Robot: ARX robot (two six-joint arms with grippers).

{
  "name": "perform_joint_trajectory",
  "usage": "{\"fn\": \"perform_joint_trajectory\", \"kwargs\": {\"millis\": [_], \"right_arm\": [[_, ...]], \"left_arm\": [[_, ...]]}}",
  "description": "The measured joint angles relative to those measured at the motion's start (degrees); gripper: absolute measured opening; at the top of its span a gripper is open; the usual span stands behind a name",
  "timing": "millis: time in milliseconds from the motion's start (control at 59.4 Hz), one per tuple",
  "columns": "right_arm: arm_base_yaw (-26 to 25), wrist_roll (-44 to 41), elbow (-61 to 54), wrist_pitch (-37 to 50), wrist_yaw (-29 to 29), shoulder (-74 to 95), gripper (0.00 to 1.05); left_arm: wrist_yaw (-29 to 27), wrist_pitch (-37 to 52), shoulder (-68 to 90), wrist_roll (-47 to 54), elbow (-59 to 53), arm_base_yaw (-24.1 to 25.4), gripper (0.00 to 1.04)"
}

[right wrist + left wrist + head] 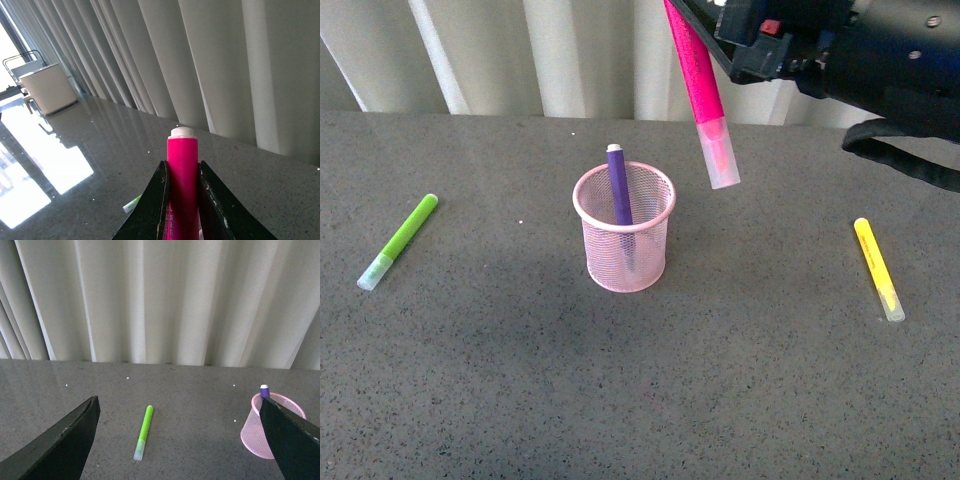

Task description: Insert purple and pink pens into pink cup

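1. The light pink wire-mesh cup (624,240) stands mid-table with the dark purple pen (619,190) upright inside.
2. The right gripper (183,180) pinches the magenta-pink pen (703,95), hanging cap-down beside the cup's rim.
3. The left gripper's fingers (60,445) are spread wide.

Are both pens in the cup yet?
Not yet. The purple pen already stands inside the pink cup. The pink pen is pinched in the right gripper, hanging cap-down in the air beside the cup. Left to do: lower it into the cup. The left gripper holds nothing.
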Motion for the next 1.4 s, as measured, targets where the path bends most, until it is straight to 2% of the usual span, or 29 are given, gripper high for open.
{"fn": "perform_joint_trajectory", "kwargs": {"millis": [370,623,1397], "right_arm": [[3.9,-3.2,12.2,-2.6,5.3,13.2,0.12],[4.5,-3.9,18.8,-4.1,7.4,18.7,0.12],[4.1,-5.5,22.9,-2.1,8.6,25.4,0.12]], "left_arm": [[0.0,0.0,0.0,0.0,0.0,0.0,0.98],[0.0,0.0,0.0,0.0,0.0,0.0,0.98],[0.0,0.0,0.0,0.0,0.0,0.0,0.98]]}}
